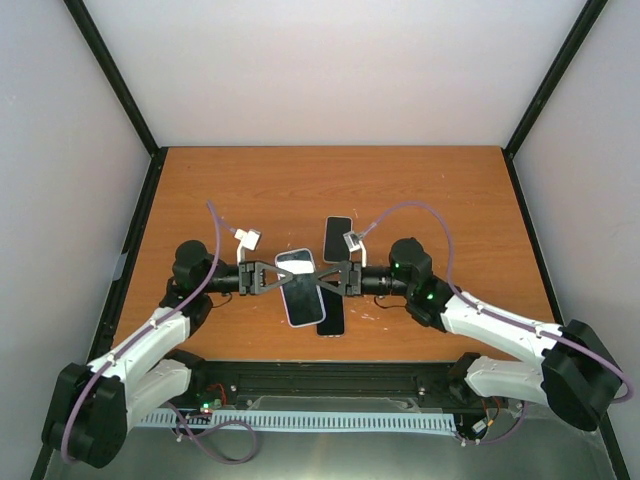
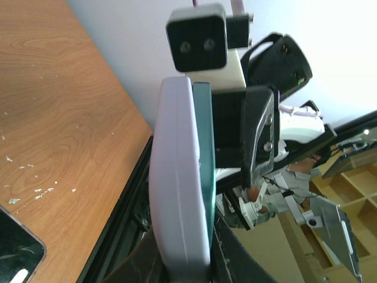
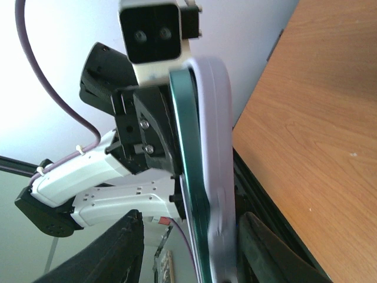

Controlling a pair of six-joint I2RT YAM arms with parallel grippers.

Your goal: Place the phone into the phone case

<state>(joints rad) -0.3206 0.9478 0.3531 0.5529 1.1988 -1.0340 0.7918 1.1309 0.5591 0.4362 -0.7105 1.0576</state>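
1. The lavender phone case (image 1: 300,300) is held up off the wooden surface (image 1: 420,190) at the centre of the top view, between the two arms.
2. The phone (image 2: 204,135), seen edge-on as a green-tinted slab in both wrist views, lies flat against the open side of the case. Whether it is fully seated cannot be told.
3. The left end effector (image 1: 283,278) reaches in from the left and pinches the case and phone together at the middle of one long side.
4. The right end effector (image 1: 324,280) reaches in from the right and straddles the other long side. Its fingers (image 3: 121,247) are spread, with a gap showing beside the phone's face.
5. A dark phone (image 1: 338,238) lies flat on the surface just above and to the right of the held case.
6. Another dark handset (image 1: 332,320) lies on the surface near the bottom edge, partly hidden under the case.
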